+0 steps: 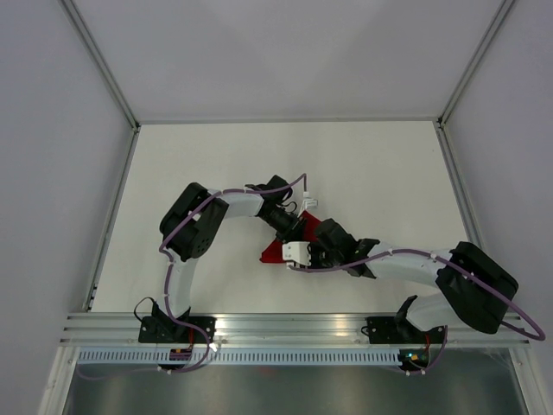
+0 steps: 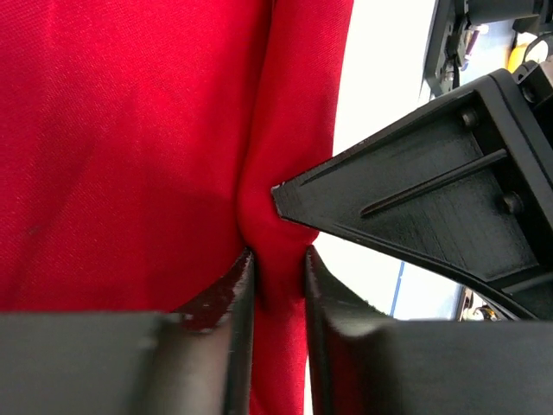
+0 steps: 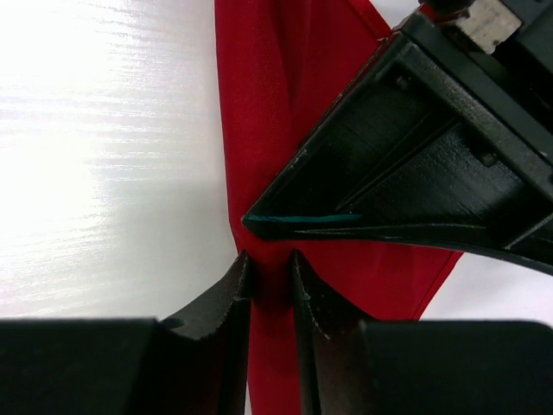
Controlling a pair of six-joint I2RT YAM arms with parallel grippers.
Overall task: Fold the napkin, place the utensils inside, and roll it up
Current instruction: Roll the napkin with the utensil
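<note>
The red napkin (image 1: 275, 251) lies bunched at the table's middle, mostly hidden under both grippers in the top view. My left gripper (image 1: 300, 226) is shut on a fold of the napkin (image 2: 130, 147), with cloth pinched between its fingers (image 2: 238, 303). My right gripper (image 1: 318, 242) is shut on the same narrow fold of the napkin (image 3: 259, 104), right next to the left one. Each wrist view shows the other gripper's black fingertip touching the cloth just ahead of its own jaws. No utensils are in view.
The white table (image 1: 216, 164) is bounded by grey walls and a metal rail (image 1: 285, 327) at the near edge. The arms' bases sit on that rail. The two wrists crowd closely together over the napkin.
</note>
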